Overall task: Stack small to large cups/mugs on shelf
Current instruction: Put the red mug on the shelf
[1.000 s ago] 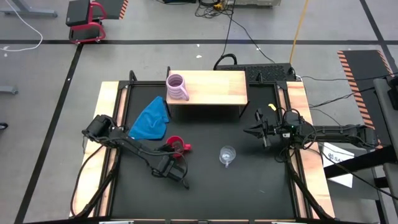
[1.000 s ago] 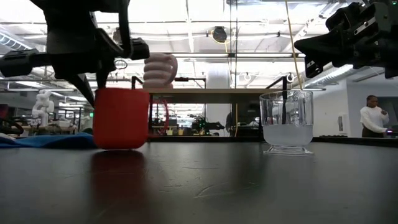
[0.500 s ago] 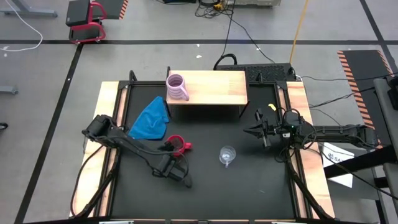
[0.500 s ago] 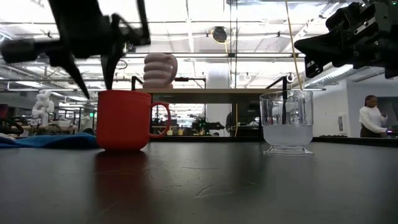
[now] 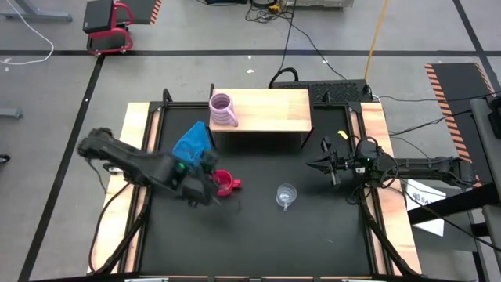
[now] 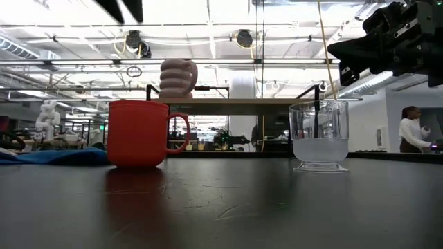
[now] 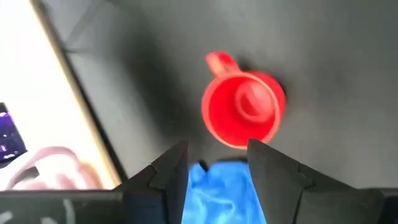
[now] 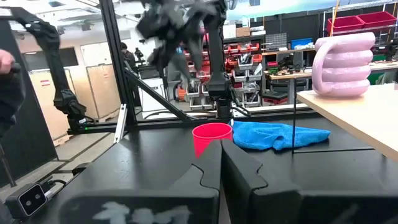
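The red mug [image 5: 225, 183] stands upright on the black table, handle toward the right edge, also visible in the low view [image 6: 138, 133]. My left gripper [image 7: 217, 152] hovers open above it, a little to its left, holding nothing; only its fingertips [image 6: 124, 7] show in the low view. The clear glass cup [image 5: 286, 195] stands to the red mug's right. The lilac ribbed mug [image 5: 223, 110] sits on the left end of the wooden shelf [image 5: 270, 110]. My right gripper [image 5: 325, 166] waits shut at the table's right side.
A blue cloth [image 5: 192, 146] lies crumpled between the red mug and the shelf's left end. Pale wooden rails [image 5: 141, 157] line the table's left and right sides. A person [image 6: 414, 128] stands in the room beyond the table.
My left gripper has opened, let go of the red mug and risen well above it, its arm swinging toward the table's left and far side. The mug now stands upright on the table with its handle showing.
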Action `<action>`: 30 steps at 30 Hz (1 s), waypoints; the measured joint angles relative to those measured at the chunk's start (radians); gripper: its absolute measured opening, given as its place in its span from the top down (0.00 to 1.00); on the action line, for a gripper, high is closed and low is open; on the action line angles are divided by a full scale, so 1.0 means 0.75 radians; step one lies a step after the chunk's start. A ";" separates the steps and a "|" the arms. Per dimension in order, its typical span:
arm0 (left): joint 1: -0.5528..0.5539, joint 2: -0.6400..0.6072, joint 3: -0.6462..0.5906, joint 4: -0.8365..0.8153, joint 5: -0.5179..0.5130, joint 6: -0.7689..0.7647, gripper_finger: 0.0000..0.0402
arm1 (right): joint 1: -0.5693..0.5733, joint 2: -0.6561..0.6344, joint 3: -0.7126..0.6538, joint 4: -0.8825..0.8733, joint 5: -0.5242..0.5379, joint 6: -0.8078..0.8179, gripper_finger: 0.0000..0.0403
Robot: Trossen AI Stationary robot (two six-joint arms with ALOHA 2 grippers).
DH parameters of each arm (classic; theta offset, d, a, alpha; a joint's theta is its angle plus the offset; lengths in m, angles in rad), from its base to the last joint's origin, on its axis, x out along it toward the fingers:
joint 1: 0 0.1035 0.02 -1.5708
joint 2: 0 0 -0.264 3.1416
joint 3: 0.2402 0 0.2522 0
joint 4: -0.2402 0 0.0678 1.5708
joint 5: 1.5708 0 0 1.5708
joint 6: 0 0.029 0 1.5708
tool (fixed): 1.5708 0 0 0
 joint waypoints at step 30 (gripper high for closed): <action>0.410 -1.048 -1.271 1.570 0.179 -0.220 0.62 | 0.000 0.002 0.000 -0.016 0.000 -0.003 1.00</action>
